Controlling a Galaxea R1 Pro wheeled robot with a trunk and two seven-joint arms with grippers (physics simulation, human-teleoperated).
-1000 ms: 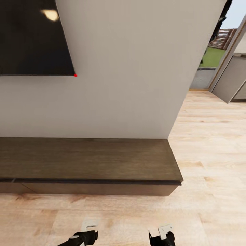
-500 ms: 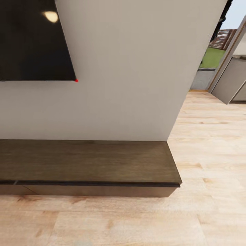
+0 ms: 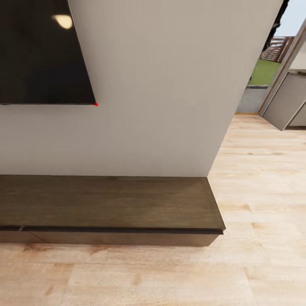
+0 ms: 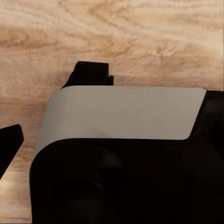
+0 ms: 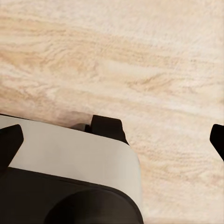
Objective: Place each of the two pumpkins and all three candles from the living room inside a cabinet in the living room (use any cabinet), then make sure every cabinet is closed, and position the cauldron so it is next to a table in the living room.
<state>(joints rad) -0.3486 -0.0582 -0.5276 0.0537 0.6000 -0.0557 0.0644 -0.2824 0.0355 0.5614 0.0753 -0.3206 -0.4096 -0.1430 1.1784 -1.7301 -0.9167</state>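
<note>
Dark wood cabinet (image 3: 110, 204) lies across the lower left, its left end cut off, drawers shut. Black screen (image 3: 40, 51) cropped at the upper left. Pumpkins and candles unseen. Gripper tips, visible a second ago, have left the bottom edge; jaw state cannot be told. Wrist views: floor (image 5: 154, 60).

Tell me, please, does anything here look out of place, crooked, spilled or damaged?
Nothing stands out. The long dark-brown cabinet sits flush against the wall with its drawer fronts shut and nothing on its flat top. The black screen hangs straight, and the wood floor shows no spill or damage.
</note>
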